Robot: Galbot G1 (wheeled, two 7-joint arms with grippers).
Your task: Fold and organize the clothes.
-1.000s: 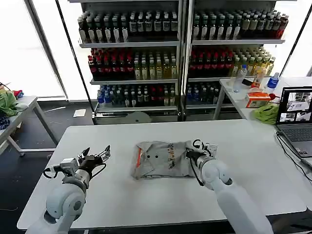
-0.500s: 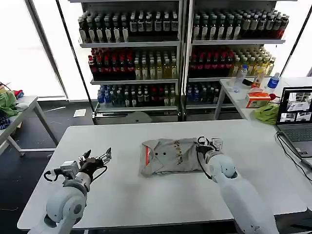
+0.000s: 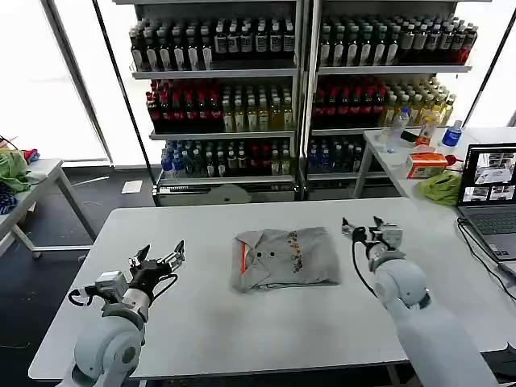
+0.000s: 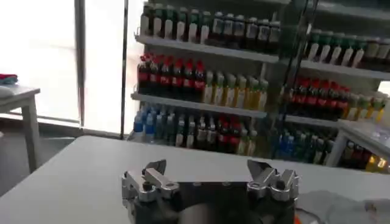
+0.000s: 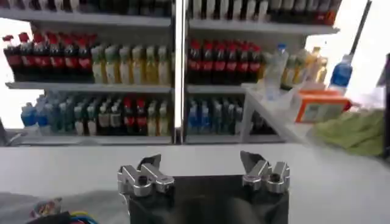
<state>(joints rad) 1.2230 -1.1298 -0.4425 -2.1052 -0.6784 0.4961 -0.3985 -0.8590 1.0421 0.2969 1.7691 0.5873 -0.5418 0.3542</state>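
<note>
folded grey shirt (image 3: 284,259): lies flat near the middle of the white table (image 3: 201,322), collar with orange inner band toward the robot's left, small multicoloured print on its top face. a corner of the print shows at the edge of the right wrist view (image 5: 58,213), and a pale edge of the cloth shows in the left wrist view (image 4: 341,210).

left gripper (image 3: 159,260): raised over the table on the robot's left, well apart from the shirt, fingers (image 4: 155,173) spread wide, nothing between them.

right gripper (image 3: 360,230): raised just beside the shirt's right edge, not touching it, fingers (image 5: 149,167) spread apart, nothing held.

surroundings: shelves of bottled drinks (image 3: 298,89) behind the table; laptop (image 3: 488,193) on the table's right edge; lime-green cloth (image 3: 441,187) on a side table at right; second side table at far left with green fabric (image 3: 11,171).
</note>
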